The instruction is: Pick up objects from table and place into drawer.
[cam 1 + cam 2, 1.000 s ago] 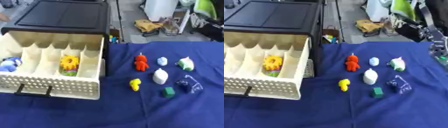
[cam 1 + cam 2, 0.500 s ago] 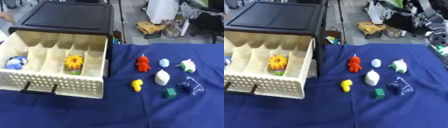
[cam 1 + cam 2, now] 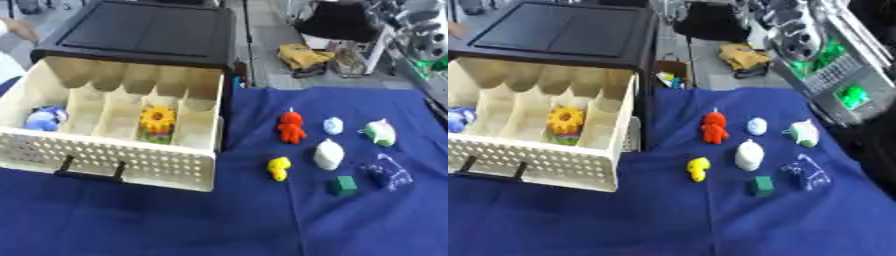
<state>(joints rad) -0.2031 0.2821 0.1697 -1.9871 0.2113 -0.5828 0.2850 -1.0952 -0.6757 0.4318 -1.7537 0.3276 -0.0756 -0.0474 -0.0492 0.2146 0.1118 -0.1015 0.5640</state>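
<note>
The cream drawer [image 3: 131, 162] stands pulled out of a black cabinet [image 3: 144, 32] at the left. It holds a blue toy [image 3: 42, 117] and a yellow gear-shaped toy [image 3: 158, 119] in separate compartments. On the blue cloth to its right lie a red figure [image 3: 290, 127], a pale blue piece [image 3: 333, 125], a white and green toy [image 3: 380, 132], a white egg-like piece [image 3: 328, 154], a yellow toy [image 3: 279, 168], a green cube [image 3: 343, 186] and a dark blue piece [image 3: 386, 175]. My right arm [image 3: 833, 65], silver with green lights, reaches in from the upper right; a dark shape below it [image 3: 872, 150] may be its hand.
The blue cloth [image 3: 219, 225] covers the table, with open cloth in front of the drawer and the toys. Beyond the table's far edge lie a yellow object [image 3: 302, 55] and other clutter on the floor. A person's hand shows at the far left edge.
The camera has shifted, so the whole picture has moved. My right arm has come further in over the right side of the table. The toys lie as before.
</note>
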